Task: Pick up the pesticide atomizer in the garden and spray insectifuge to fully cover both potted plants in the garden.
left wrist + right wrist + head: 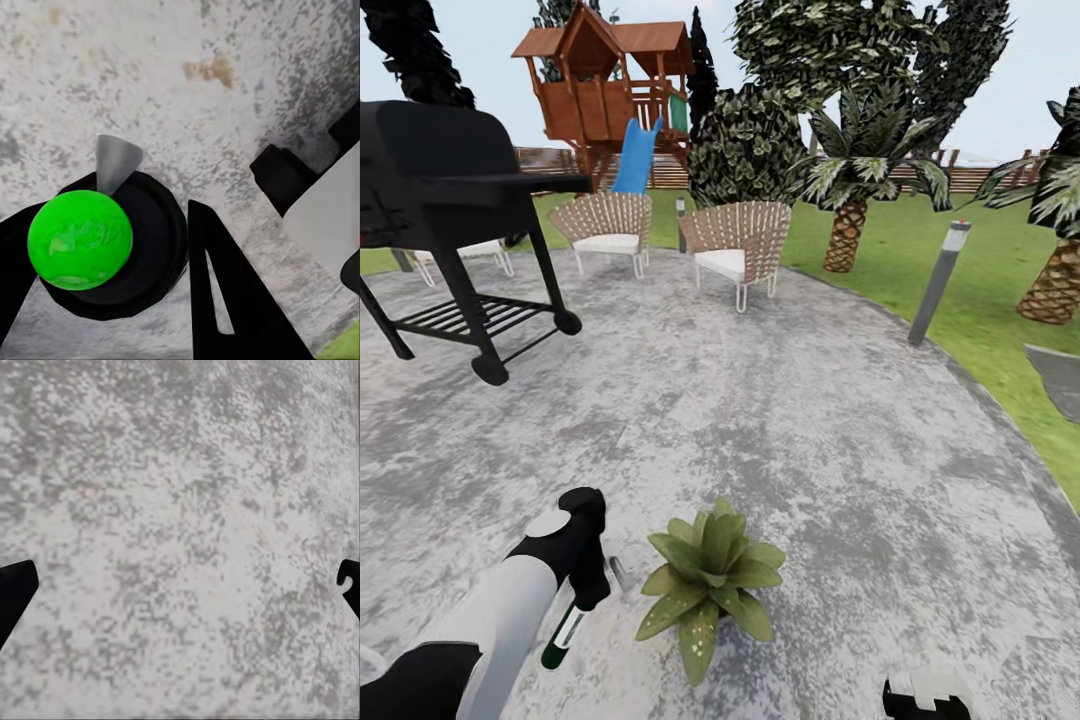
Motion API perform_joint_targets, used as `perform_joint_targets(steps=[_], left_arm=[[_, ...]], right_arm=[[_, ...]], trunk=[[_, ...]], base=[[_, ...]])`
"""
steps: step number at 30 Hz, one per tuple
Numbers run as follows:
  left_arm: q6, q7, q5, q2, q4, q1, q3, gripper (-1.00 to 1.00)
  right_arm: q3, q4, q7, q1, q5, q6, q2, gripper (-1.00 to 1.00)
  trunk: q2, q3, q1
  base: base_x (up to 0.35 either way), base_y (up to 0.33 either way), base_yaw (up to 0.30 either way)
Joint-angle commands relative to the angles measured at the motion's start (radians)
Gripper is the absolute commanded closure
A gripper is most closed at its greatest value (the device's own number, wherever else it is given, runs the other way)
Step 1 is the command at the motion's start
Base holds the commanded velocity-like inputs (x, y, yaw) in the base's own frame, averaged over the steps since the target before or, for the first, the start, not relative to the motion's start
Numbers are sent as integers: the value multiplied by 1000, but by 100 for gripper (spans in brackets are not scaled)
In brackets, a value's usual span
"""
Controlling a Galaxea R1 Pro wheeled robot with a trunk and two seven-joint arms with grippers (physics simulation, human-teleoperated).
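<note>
Gripping the pesticide atomizer (pixel 563 635), the left gripper (pixel 588 590) hangs low over the grey stone patio (pixel 760 400), just beside a potted plant (pixel 710 585). From the head view the slim bottle slants down below the black fingers, dark green with a white band. The left wrist view looks down on the bottle's top (pixel 81 238), a bright green dome in a black collar with a grey nozzle (pixel 115 161) pointing away, clamped between the dark fingers (pixel 225 300).

The plant, a low rosette of broad pointed leaves, sits on the patio to the right of the bottle, near but not touching it.

The right gripper (pixel 180 585) is released, its two fingertips (pixel 15 589) standing wide apart at the edges of its wrist view over bare mottled stone.

Farther off stand a black grill (pixel 440 190), two wicker chairs (pixel 740 245), a grey bollard lamp (pixel 940 280), palms (pixel 855 190) and a wooden playhouse (pixel 605 85) with a blue slide.
</note>
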Motion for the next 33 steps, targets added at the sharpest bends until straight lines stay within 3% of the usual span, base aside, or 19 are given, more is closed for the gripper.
perform_joint_targets(steps=[1,9,12,17,22,26,33], left_arm=[[10,-7,-5,-1,-2,0,-1,100],[3,24,-5,-1,13,26,2,100],[2,60,-2,3,8,62,5,100],[1,70,0,17,-1,63,11,100],[-14,60,-6,47,-1,59,5,100],[-88,59,0,84,6,71,2,100],[-98,58,6,60,0,58,7,100]], right_arm=[[-7,1,-4,-1,11,-3,0,-100],[-7,1,-4,-1,11,-3,0,-100],[-7,1,-4,-1,11,-3,0,-100],[-7,1,-4,-1,11,-3,0,-100],[-6,2,-5,-1,12,-3,-1,-100],[-4,4,-3,-1,14,-3,-1,-100],[-4,3,-3,-1,14,-3,-1,-100]], trunk=[[0,-1,0],[0,-4,0],[0,-4,0],[0,-5,0],[0,-5,0],[0,-5,0],[0,-5,0]], base=[[69,150,-300],[12,27,-267],[0,1,-76],[0,0,-8],[0,0,0],[0,0,0],[73,66,0]])
